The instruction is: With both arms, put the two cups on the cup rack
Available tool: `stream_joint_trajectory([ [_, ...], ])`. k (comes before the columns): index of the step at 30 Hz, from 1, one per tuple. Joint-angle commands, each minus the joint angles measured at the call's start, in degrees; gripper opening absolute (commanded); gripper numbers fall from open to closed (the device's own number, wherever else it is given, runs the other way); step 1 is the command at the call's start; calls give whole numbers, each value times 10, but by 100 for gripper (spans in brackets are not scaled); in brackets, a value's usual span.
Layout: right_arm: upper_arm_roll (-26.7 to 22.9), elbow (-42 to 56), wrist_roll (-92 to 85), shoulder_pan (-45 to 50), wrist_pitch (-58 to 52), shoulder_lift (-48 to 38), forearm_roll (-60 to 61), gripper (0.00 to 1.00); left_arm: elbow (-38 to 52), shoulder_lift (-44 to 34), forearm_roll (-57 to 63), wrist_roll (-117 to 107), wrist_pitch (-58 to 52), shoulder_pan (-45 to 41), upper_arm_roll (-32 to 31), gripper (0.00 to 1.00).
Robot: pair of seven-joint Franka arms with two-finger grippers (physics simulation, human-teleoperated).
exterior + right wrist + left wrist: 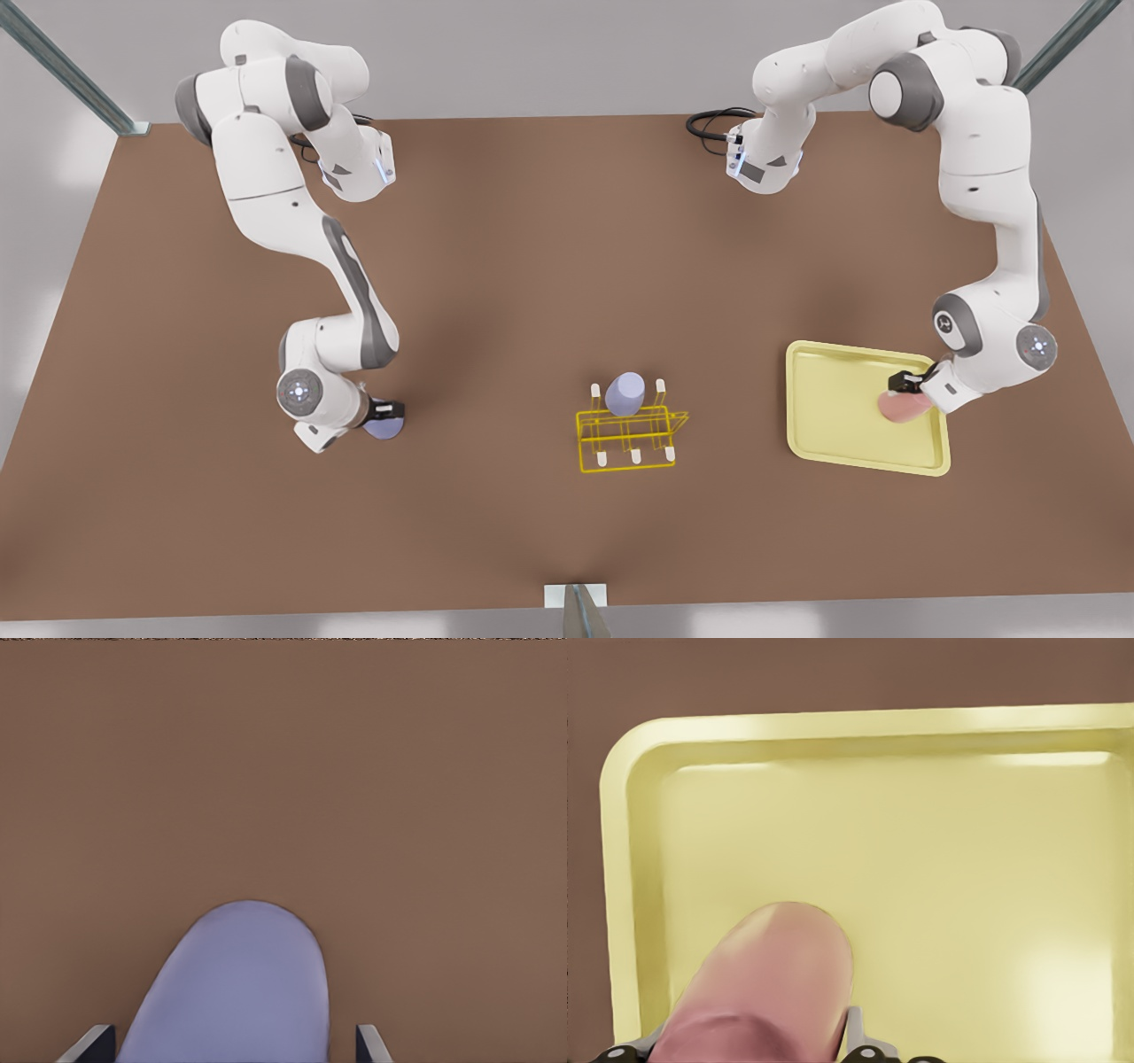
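A salmon pink cup (904,407) (766,992) lies tilted over the pale yellow tray (837,434) (939,859) at the front view's right, and my left gripper (910,396) (749,1047) is shut on it. At the front view's left, a lavender cup (383,428) (235,992) sits low at the brown table. My right gripper (391,413) (235,1042) straddles it, open, with a small gap at one finger (370,1043). The yellow wire cup rack (631,439) stands in the middle, with another lavender cup (625,394) on one of its pegs.
The tray's raised rim (629,859) surrounds the pink cup on the near sides. Bare brown table (532,266) lies between both arms and the rack. White-tipped pegs (635,455) stand along the rack's front.
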Motion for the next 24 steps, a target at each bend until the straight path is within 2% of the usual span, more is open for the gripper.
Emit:
stream_joint_trajectory([
  [1, 0, 1, 14, 0, 31, 3, 2, 100, 0, -4, -3, 35, -3, -5, 0, 83],
  [7, 0, -9, 9, 0, 24, -4, 7, 100, 18, -68, -5, -123, -118, -80, -13, 84],
  [11, 0, -35, 8, 2, 21, -22, 7, 100, 95, -66, -33, -303, -179, -80, -137, 84],
  [14, 0, -37, 9, 4, 23, -19, 7, 100, 172, -7, -28, -410, -175, -83, -213, 84],
  [18, 0, -37, 9, 4, 26, -18, 7, 99, 283, 69, -26, -476, -169, -131, -214, 84],
  [20, 0, -37, 9, 3, 28, -17, 6, 89, 337, 105, -27, -512, -169, -156, -214, 84],
  [24, 0, -34, 9, 1, 30, -13, 12, 86, 361, 112, -28, -540, -171, -173, -215, 84],
])
